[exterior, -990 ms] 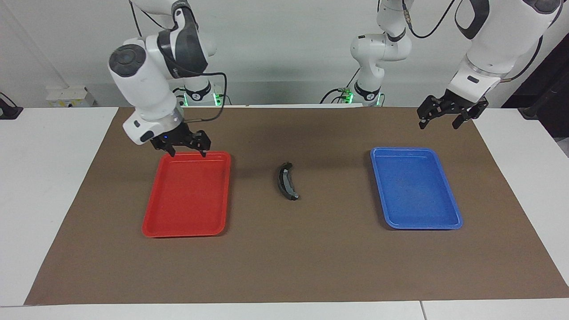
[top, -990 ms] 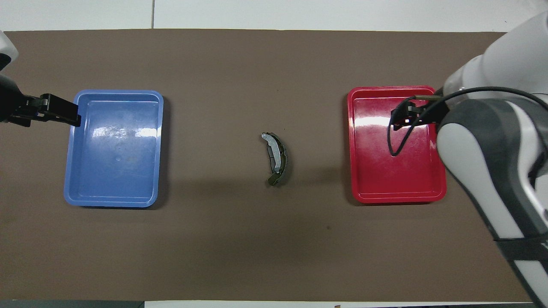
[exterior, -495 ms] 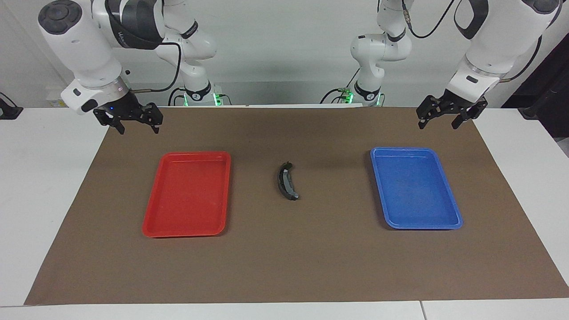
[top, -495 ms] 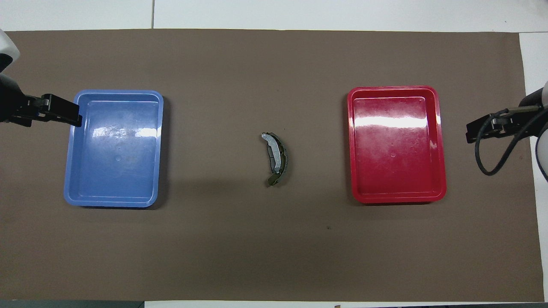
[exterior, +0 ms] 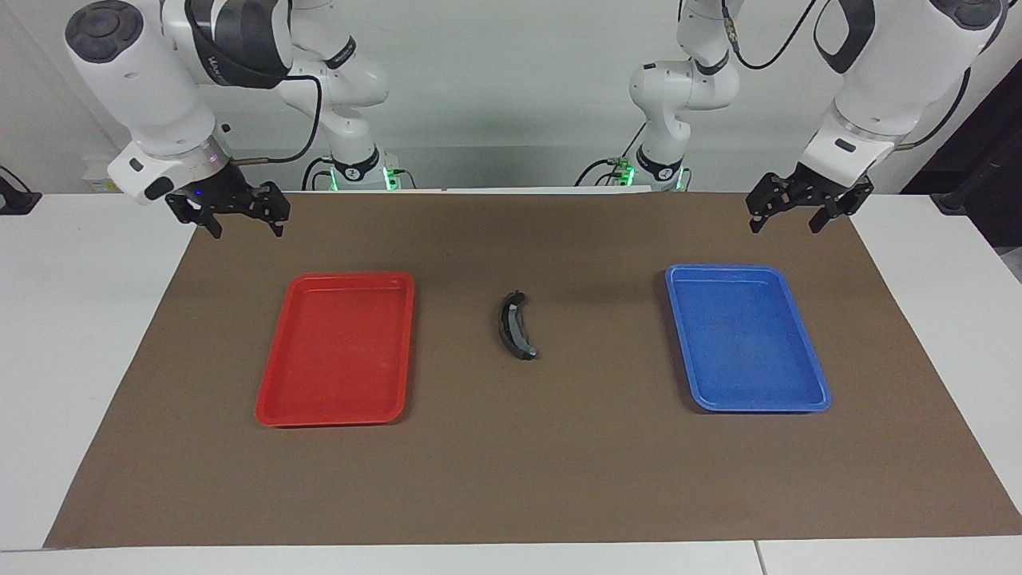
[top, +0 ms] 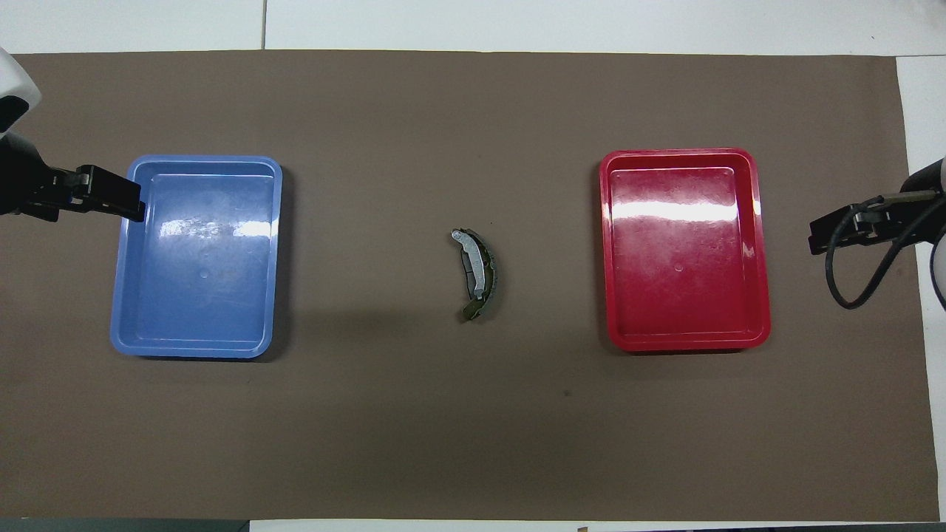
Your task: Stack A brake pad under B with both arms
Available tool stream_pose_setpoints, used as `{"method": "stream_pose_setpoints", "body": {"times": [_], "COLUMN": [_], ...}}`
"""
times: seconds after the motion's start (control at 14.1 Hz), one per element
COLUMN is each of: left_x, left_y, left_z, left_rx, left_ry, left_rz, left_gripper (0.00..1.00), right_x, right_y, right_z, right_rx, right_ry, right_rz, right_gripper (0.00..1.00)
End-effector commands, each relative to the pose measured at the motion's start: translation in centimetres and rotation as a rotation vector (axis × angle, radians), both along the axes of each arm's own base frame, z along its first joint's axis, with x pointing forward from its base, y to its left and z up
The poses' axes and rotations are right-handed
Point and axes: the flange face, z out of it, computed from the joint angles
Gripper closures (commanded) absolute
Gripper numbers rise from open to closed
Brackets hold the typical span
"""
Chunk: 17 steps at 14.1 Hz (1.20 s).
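The curved black brake pad B (exterior: 514, 326) lies on the brown mat between the two trays, with its grey lining (top: 477, 267) showing from above. The short grey pad A does not show apart from it; it is hidden or out of view. My right gripper (exterior: 247, 231) hangs open and empty over the mat's edge at the right arm's end, clear of the red tray (exterior: 271, 399). My left gripper (exterior: 784, 228) hangs open and empty over the mat's edge at the left arm's end, its tips over the blue tray's outer rim in the overhead view. Both are well away from the pad.
The red tray (top: 761, 251) and the blue tray (top: 122, 295) both hold nothing. The brown mat (exterior: 511, 479) covers most of the white table. The grippers' tips show at the side edges of the overhead view.
My right gripper has moved from over the red tray, up and outward to the mat's edge. The left arm and the pad have not moved.
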Motion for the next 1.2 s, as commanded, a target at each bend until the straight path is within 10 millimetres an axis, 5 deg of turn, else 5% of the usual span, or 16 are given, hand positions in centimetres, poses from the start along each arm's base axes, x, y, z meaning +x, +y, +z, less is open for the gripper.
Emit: {"method": "stream_pose_setpoints", "body": {"times": [0.0,0.42,1.13], "left_x": [-0.6,-0.6,-0.7], "left_y": [-0.1,-0.2,-0.5], "left_z": [0.0,-0.1,0.1], "left_rx": [-0.011,-0.011,-0.012], "left_ry": [0.000,0.001,-0.003], "left_rz": [-0.005,-0.005,-0.008], "left_gripper": [0.00,0.00,0.00], "right_x": [-1.0,-2.1,-2.1], "right_y": [-0.1,-1.6,-1.5], "right_z": [0.4,2.1,3.0], "right_rx": [-0.009,0.009,0.013], "right_ry": [-0.004,-0.015,-0.038], "right_rz": [0.023,-0.010,-0.009], "right_gripper": [0.01,0.01,0.01]}}
